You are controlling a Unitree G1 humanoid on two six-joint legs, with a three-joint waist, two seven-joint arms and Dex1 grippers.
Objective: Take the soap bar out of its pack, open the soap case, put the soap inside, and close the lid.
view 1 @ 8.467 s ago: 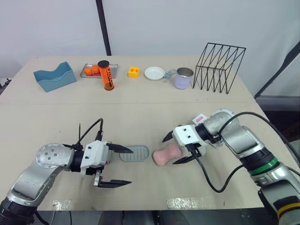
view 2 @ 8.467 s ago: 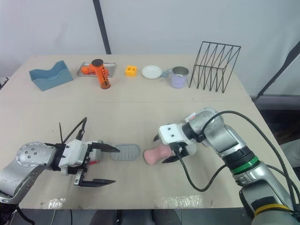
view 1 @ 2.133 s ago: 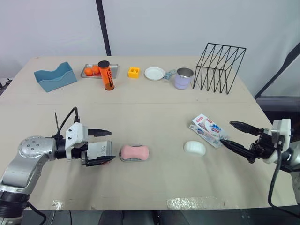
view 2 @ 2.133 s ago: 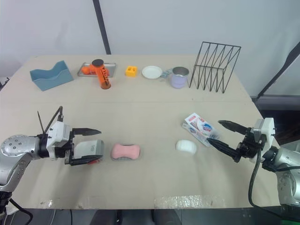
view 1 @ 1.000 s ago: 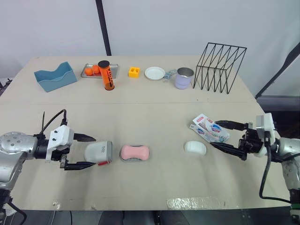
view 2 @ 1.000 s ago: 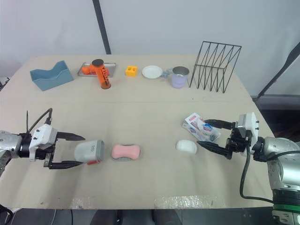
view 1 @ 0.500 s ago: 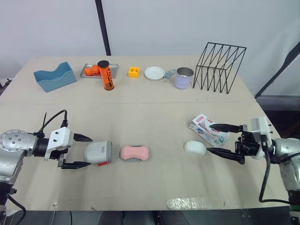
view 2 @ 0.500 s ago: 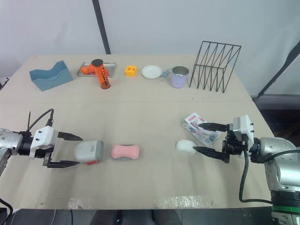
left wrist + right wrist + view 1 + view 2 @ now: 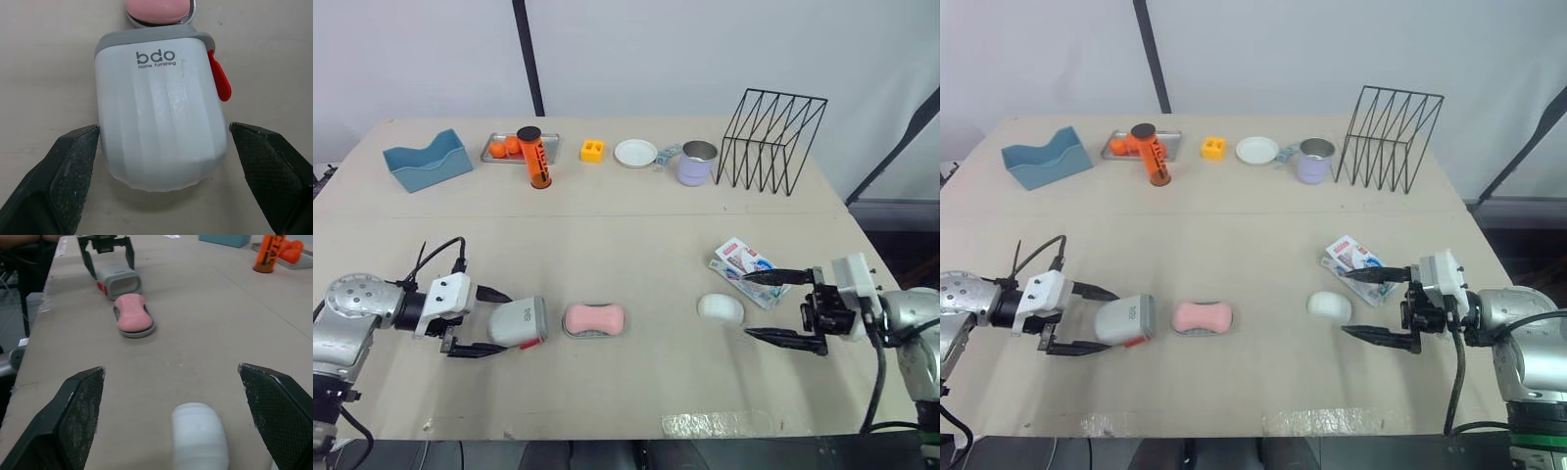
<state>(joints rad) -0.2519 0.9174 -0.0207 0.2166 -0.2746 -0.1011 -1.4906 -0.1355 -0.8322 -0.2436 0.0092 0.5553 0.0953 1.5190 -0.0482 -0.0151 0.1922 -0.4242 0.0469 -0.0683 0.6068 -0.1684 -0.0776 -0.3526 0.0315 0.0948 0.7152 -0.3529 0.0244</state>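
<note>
**Step in hand:** closing the case.
- Pink waisted soap bar (image 9: 595, 318): on the grey oval case tray (image 9: 136, 333), mid-table.
- White ribbed plastic lid with red tab (image 9: 161, 127): lying just beside the tray, straddled by the left gripper (image 9: 499, 322), jaws spread.
- Right gripper (image 9: 746, 305): jaws wide, facing a white rounded piece (image 9: 720, 308), possibly another case part.

**Next move:** clamp the lid and slide it squarely over the soap.

The white case cover (image 9: 159, 132) (grey rim, red tab (image 9: 219, 83), "bdo" print) lies on the table (image 9: 44, 73) between the left gripper's (image 9: 164, 129) spread black fingers (image 9: 73, 169). Just beyond its rim sits the pink soap (image 9: 157, 10).
</note>
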